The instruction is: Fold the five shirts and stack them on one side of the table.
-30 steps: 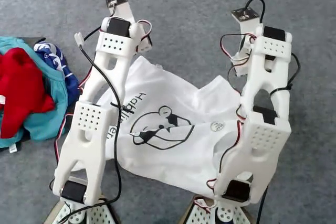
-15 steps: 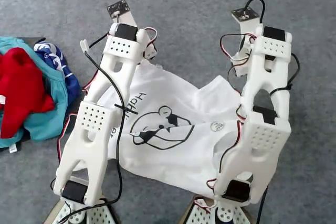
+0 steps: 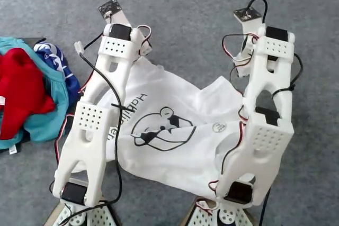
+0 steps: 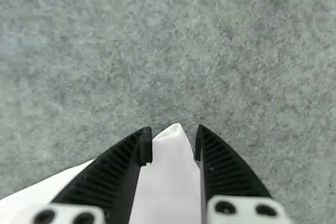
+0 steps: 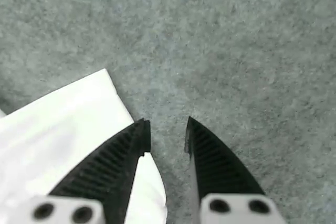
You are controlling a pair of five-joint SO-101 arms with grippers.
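Inside the left tool point(image 4: 172, 130) lies the white shirt point(image 4: 170, 182).

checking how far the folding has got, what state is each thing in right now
white shirt: unfolded, lying crumpled on the table, print up
shirt pile: unfolded, heaped at the table's side, red on top of teal, blue beside
left gripper: open, a corner of the white shirt between its fingers
right gripper: open, at the white shirt's edge, bare table between its fingers
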